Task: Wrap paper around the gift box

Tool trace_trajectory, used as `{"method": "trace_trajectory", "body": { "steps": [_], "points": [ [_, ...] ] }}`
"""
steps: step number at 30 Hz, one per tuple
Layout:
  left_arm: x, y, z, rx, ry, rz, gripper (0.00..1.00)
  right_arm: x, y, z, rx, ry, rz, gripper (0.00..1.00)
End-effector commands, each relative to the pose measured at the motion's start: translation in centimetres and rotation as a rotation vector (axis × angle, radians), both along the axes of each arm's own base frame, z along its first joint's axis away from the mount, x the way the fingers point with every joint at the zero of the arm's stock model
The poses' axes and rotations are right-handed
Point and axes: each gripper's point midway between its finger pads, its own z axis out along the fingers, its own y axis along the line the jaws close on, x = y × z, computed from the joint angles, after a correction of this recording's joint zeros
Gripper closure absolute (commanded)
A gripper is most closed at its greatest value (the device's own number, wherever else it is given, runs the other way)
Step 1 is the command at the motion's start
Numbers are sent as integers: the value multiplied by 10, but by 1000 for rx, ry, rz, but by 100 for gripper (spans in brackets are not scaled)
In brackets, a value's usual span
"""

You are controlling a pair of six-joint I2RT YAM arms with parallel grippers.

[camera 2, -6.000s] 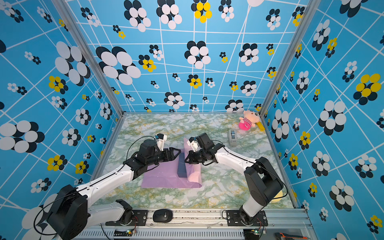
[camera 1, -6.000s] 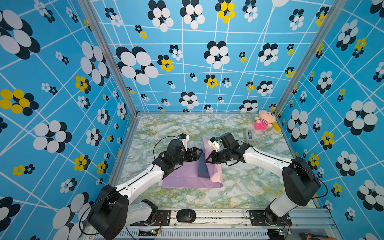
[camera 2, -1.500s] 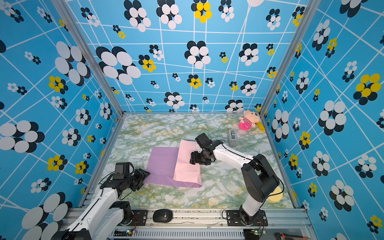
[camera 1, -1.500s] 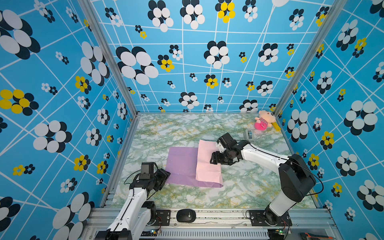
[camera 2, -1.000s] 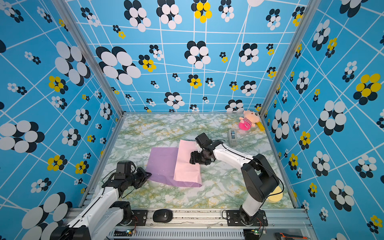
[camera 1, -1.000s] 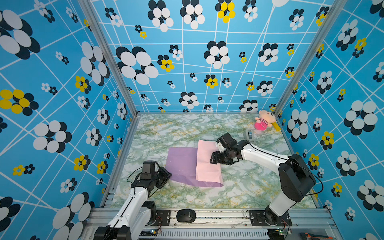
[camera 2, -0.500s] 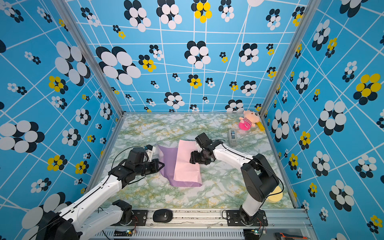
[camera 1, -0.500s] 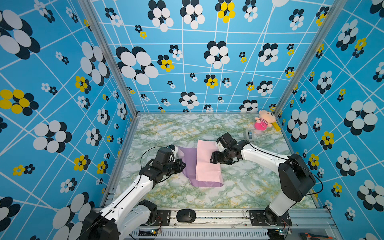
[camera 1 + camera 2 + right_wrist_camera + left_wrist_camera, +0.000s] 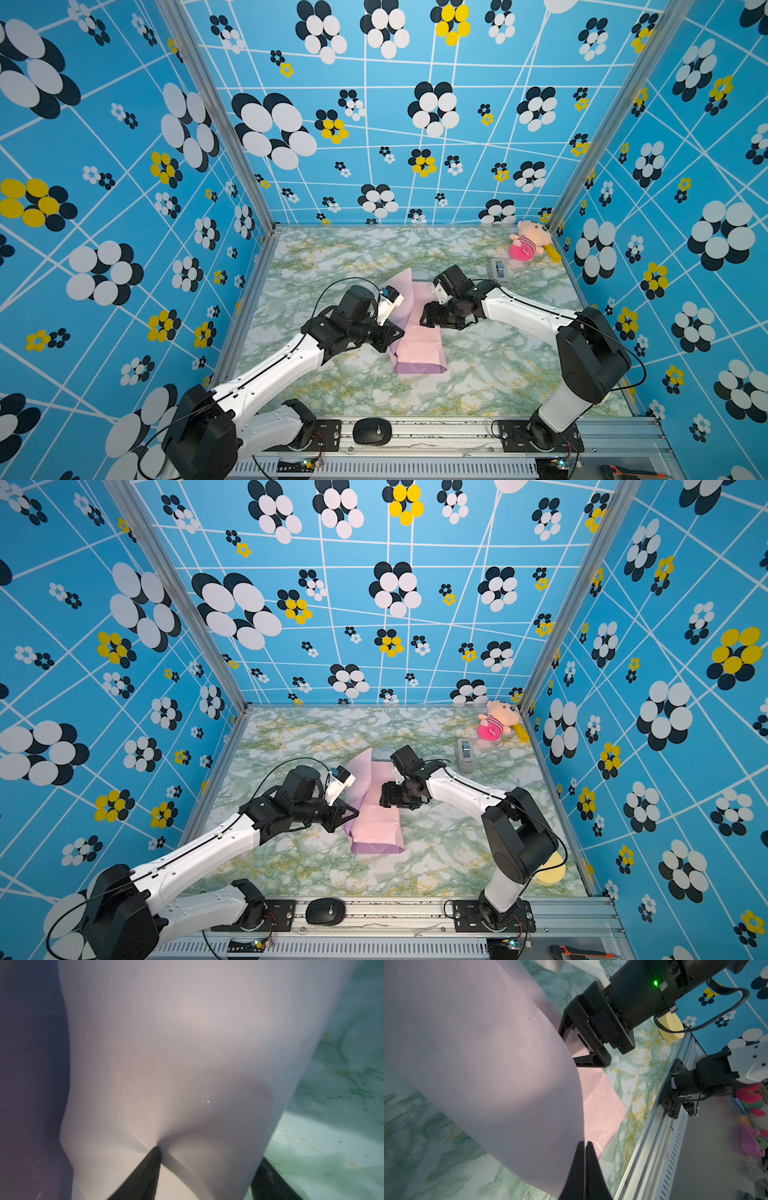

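Note:
The paper (image 9: 417,345) lies mid-table, its pale pink face folded up over where the gift box sits; the gift box itself is mostly hidden under it. My left gripper (image 9: 397,332) is shut on the paper's left edge (image 9: 579,1136), and the lilac flap (image 9: 359,771) stands lifted and curls toward the right. In the left wrist view the fingertips (image 9: 581,1147) pinch that edge. My right gripper (image 9: 428,318) stands open at the fold's right side. One of its fingers (image 9: 149,1167) dents the paper (image 9: 187,1053); the other is half hidden behind the paper's edge.
A grey tape dispenser (image 9: 498,268) and a pink plush doll (image 9: 525,245) sit at the back right, against the wall. A yellow round pad (image 9: 550,872) lies behind the right arm's base. A black mouse (image 9: 372,432) rests on the front rail.
My left arm came in from the near-left corner, shut on the paper's left edge and carried it up and rightward, so the flat lilac part now stands lifted. The right gripper shifted, came down and opened.

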Motion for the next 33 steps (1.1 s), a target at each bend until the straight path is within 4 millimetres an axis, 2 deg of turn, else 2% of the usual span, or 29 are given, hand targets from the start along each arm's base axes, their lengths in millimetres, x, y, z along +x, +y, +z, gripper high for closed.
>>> {"method": "trace_trajectory", "body": {
  "steps": [1, 8, 14, 19, 27, 30, 33],
  "points": [
    [-10, -13, -3, 38, -21, -125, 100, -9, -12, -28, -67, 56, -20, 34],
    [-11, -36, -19, 117, -22, -197, 100, -8, -5, -24, -17, 54, -33, 35],
    [-5, -36, -46, 196, 10, -178, 100, -6, -2, -12, 93, 41, -70, 32],
    [-4, -36, -57, 220, 27, -179, 100, -2, -3, 8, 186, 7, -90, 23],
    [-4, -41, -60, 229, 37, -201, 100, 5, -1, 49, 435, -55, -134, 9],
    [-5, -43, -61, 237, 36, -215, 100, 4, 1, 48, 451, -42, -132, 8],
    [-7, -46, -61, 243, 36, -230, 100, 7, 1, 37, 414, -11, -137, 9]
  ]
}}
